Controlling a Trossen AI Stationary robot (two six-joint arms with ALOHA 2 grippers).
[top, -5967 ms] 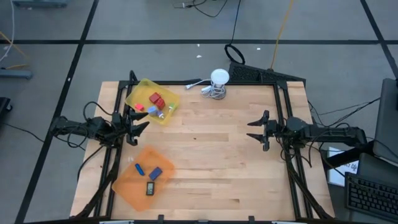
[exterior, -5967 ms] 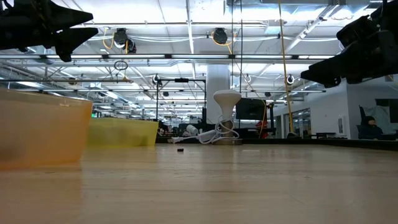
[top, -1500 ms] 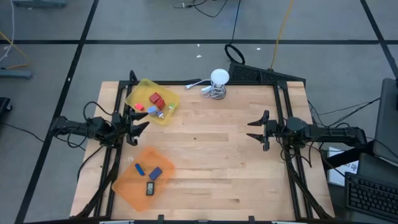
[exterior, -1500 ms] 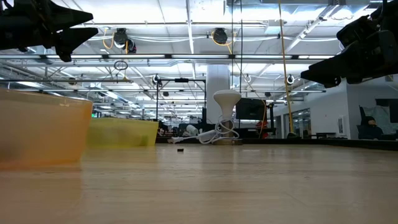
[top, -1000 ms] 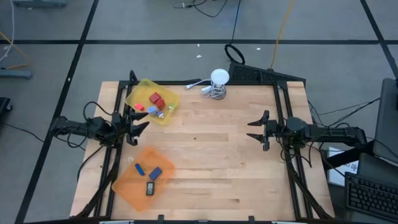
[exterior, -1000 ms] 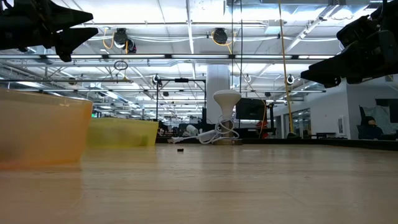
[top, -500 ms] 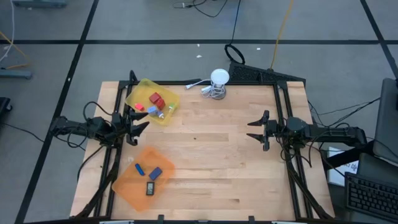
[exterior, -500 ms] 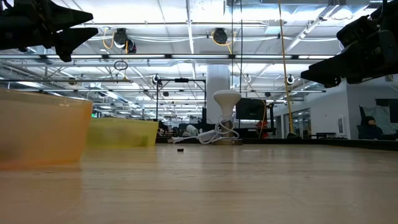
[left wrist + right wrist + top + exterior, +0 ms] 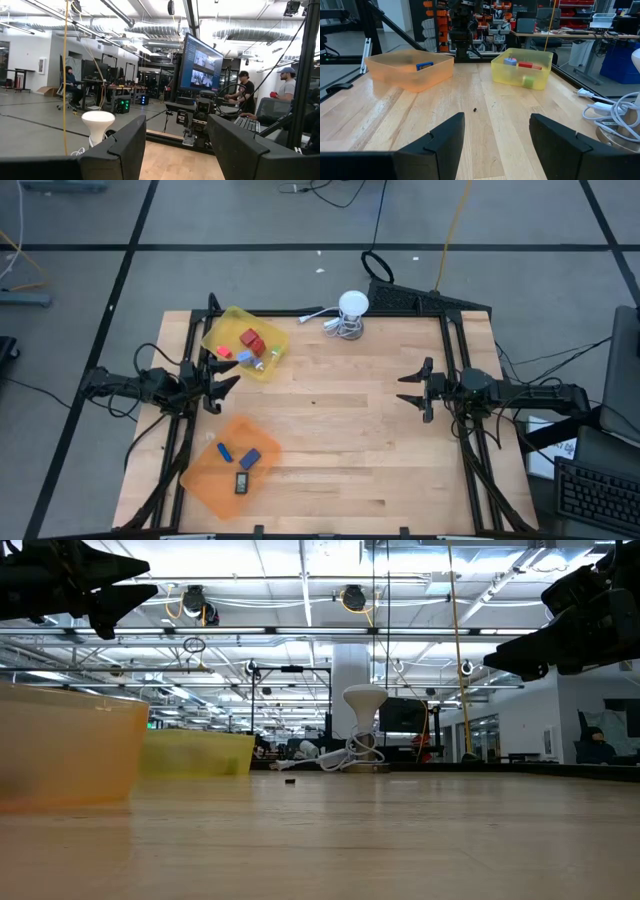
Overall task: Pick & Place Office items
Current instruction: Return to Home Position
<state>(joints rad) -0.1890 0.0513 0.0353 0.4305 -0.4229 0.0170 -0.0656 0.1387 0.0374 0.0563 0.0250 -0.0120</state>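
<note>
The office items lie in two trays on the table's left half. The yellow tray (image 9: 245, 342) at the far left holds red (image 9: 251, 340), blue and grey pieces. The orange tray (image 9: 229, 465) at the near left holds two blue pieces (image 9: 249, 458) and a dark one (image 9: 241, 483). A tiny dark speck (image 9: 313, 403) lies on the bare wood at mid-table. My left gripper (image 9: 228, 379) hovers open between the two trays, above the left edge. My right gripper (image 9: 407, 390) hovers open near the right edge, its fingers pointing toward the table's middle.
A white round object with a coiled cable (image 9: 350, 312) stands at the far edge. Bare wood (image 9: 350, 440) spans the middle and right of the table. Dark frame rails run along both side edges. People sit at desks in the room beyond.
</note>
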